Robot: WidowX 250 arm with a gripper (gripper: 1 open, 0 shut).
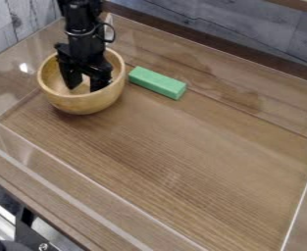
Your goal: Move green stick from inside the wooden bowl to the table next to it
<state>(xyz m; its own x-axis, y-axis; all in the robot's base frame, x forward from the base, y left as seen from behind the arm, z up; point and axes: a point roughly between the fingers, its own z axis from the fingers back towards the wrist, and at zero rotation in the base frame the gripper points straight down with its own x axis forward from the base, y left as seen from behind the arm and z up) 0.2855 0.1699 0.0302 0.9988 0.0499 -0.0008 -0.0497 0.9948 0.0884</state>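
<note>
The stick [159, 83] lies flat on the table [182, 147], beside the bowl [81, 101] and outside its rim, which is where the task wants it. The gripper [79, 78] is down inside the bowl, its dark fingers low between the walls; how far apart they stand I cannot tell at this size, nor whether they have hold of anything in there. Since the placing looks done, the step in hand is most likely to bring the arm out cleanly. That calls for leaving the fingers free of the wood, then a straight, slow lift until the tips are well above the rim, and only after that any sideways travel. Swinging toward the stick too soon could catch the thick wall and drag or tip the bowl, perhaps shoving it into the stick. The stick itself needs no further touch.
</note>
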